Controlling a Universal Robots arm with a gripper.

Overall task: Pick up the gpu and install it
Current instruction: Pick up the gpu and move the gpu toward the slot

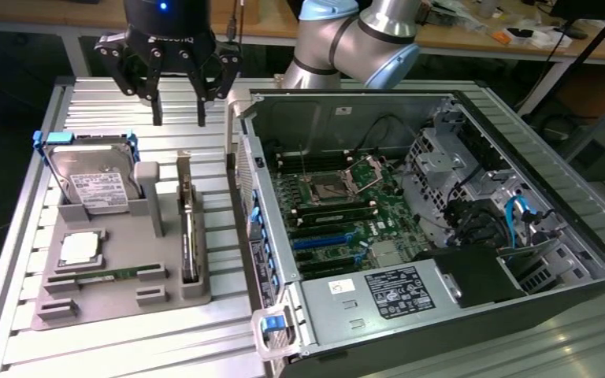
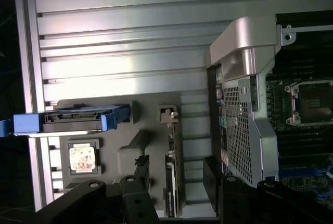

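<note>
Scene: a robot arm works over a slatted metal table [image 1: 92,98]. A grey parts tray [image 1: 124,298] is on the exterior view's left and an open computer case [image 1: 491,331] on its right.
Step in hand: judged from the task, the approach to grasp the gpu, which is not yet touched.
Gripper: the gripper [image 1: 180,116] has its 2 dark fingers spread wide and holds nothing. It hovers high above the case-side part of the tray, over the gpu.
Gpu: the gpu [image 1: 186,224] is a thin black card standing on its long edge in a slot along the case-side edge of the tray. Its silver bracket is at the far end.
Gpu relative to gripper: the card lies well below the gripper, roughly under it. In the wrist view its top edge runs into the gap between the 2 fingers, closer to 1 of them than to the other.
Doing it well: centre the card in the gap, so that neither finger pushes it sideways. Keep the fingers square to its flat faces and grip the board's body (not the thin bracket). Lift it straight out of the slot.
Neighbours: the hard drive [image 1: 94,185] in its blue frame stands near the card, with a grey upright between them. The case wall is close on the card's other side, so sideways room looks tight.
</note>
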